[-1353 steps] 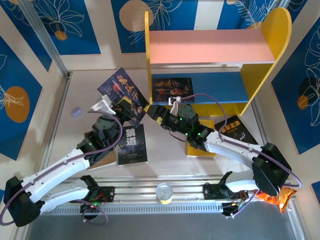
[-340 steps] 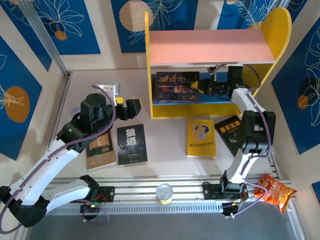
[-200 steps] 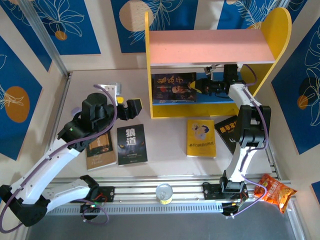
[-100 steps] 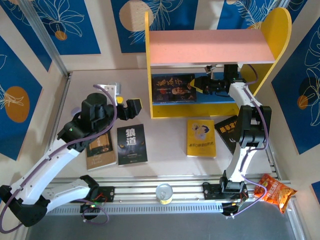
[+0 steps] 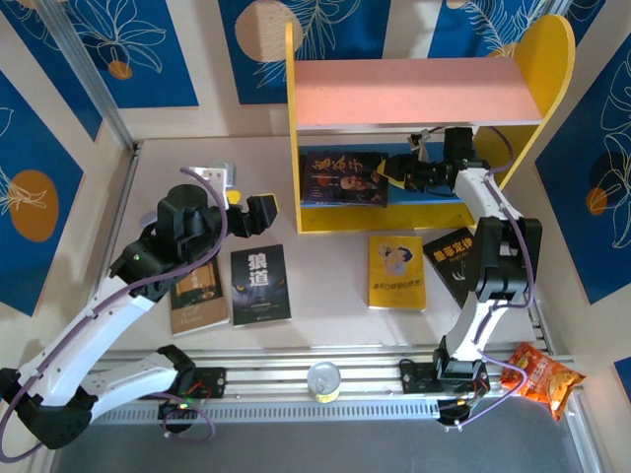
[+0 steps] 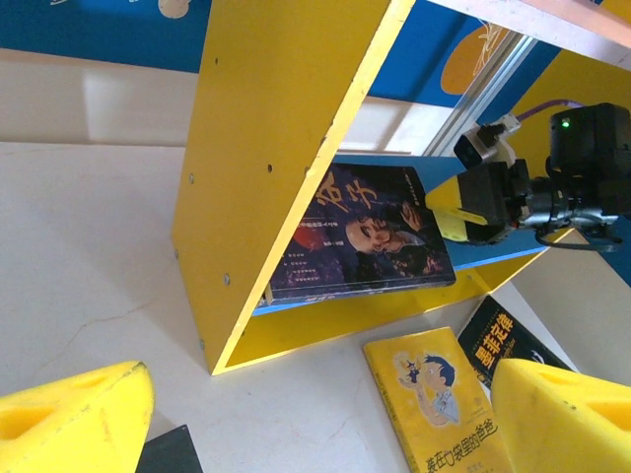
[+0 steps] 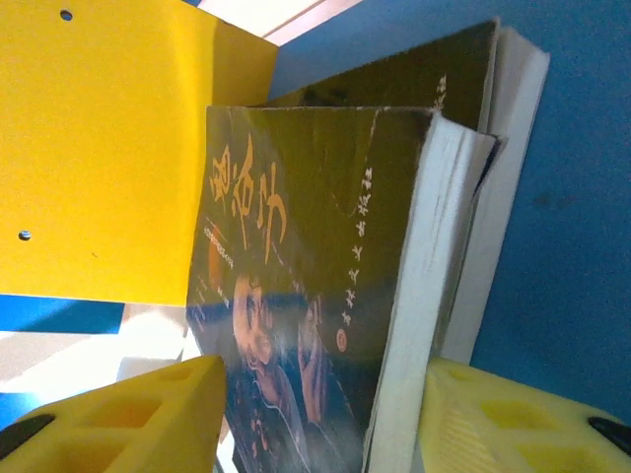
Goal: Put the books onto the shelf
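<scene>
**Pale tabletop: four books lie flat, two are shelved**

On the table [image 5: 330, 288], the left gripper [image 5: 248, 205] is held above the surface, its jaws wide apart and empty. Just nearside of it, a tan book [image 5: 197, 296] and a black book [image 5: 260, 285] lie flat, long axes running near to far. The left arm is judged the nearer one, and open room is seen around both books.

At centre stands the shelf [image 5: 414, 91]. A portrait-cover book [image 5: 340, 177] is laid over another on its blue lower tier against the left yellow panel, with its long axis along the board. The right gripper [image 5: 391, 173] is placed at the book's right edge, jaws parted astride its corner and apparently not clamped. Headroom under the pink board is judged tight.

Further right, a yellow book [image 5: 397, 273] and a second black book [image 5: 461, 258] lie before the shelf.
</scene>
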